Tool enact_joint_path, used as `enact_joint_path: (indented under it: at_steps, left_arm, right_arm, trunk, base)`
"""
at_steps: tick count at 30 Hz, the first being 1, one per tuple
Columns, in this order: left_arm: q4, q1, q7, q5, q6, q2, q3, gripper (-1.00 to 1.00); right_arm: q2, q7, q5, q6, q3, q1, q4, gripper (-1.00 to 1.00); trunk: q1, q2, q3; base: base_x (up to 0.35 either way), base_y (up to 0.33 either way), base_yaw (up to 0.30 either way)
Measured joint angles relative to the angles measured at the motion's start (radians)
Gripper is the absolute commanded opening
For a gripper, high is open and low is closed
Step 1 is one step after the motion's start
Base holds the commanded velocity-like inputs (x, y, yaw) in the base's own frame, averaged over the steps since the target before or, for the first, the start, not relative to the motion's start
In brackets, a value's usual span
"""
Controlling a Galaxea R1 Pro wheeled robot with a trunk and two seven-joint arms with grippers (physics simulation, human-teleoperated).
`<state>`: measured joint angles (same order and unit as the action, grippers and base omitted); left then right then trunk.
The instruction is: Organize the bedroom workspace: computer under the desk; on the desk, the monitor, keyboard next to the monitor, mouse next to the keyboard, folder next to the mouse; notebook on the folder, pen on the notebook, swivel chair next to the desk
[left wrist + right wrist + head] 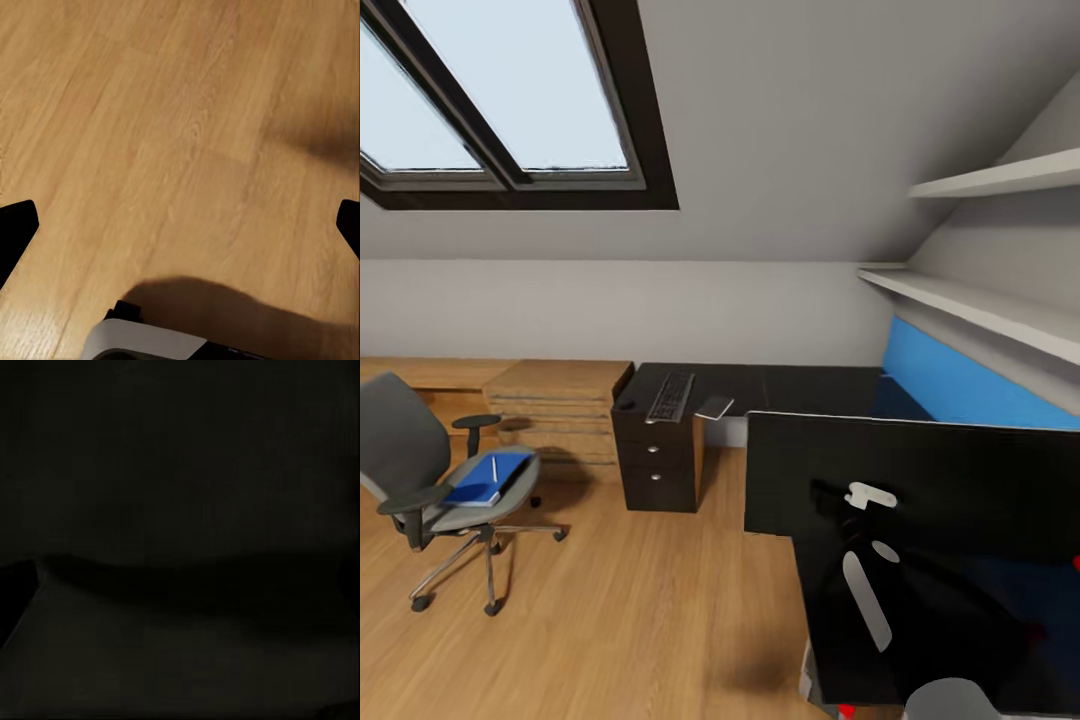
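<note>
The keyboard (670,396), mouse (627,405) and notebook (714,407) lie on the desk (800,390) at about 11 o'clock. The monitor (920,480) fills the foreground at 3 o'clock; whether it rests on the desk or is carried I cannot tell. Left to do: the folder (488,479) with the pen (494,468) sits on the chair (420,470) at 9 o'clock, apart from the desk. The left claw's (180,225) fingers stand wide apart over floor; the right claw's state I cannot tell.

folder (488,479) bright blue | swivel chair (400,440) grey | desk (800,388) black top, blue back | floor (180,135) light wood grain
</note>
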<state>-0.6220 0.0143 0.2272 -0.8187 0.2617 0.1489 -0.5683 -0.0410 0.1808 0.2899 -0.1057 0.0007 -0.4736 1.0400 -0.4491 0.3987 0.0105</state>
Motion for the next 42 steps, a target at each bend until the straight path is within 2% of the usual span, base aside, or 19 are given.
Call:
enact_joint_path:
  at_steps: [10, 23, 42]
  left_arm:
    - [0.004, 0.0, 0.001, 0.0, 0.004, 0.0, 0.001, 1.0]
    - [0.005, 0.0, 0.001, 0.0, 0.006, 0.0, 0.001, 1.0]
    - [0.005, 0.0, 0.001, 0.0, 0.007, 0.0, 0.002, 1.0]
  right_arm:
    - [0.0, -0.001, -0.001, 0.0, 0.001, 0.0, 0.0, 1.0]
    - [0.0, -0.001, 0.001, 0.0, 0.001, 0.0, 0.0, 1.0]
    - [0.0, 0.003, -0.001, 0.0, 0.001, 0.0, 0.0, 1.0]
  trunk:
    - [0.0, 0.0, 0.0]
    - [0.0, 0.0, 0.0]
    - [0.0, 0.0, 0.0]
  base:
    - [0.045, 0.046, 0.0]
    - [0.253, 0.0, 0.0]
    - [0.009, 0.0, 0.0]
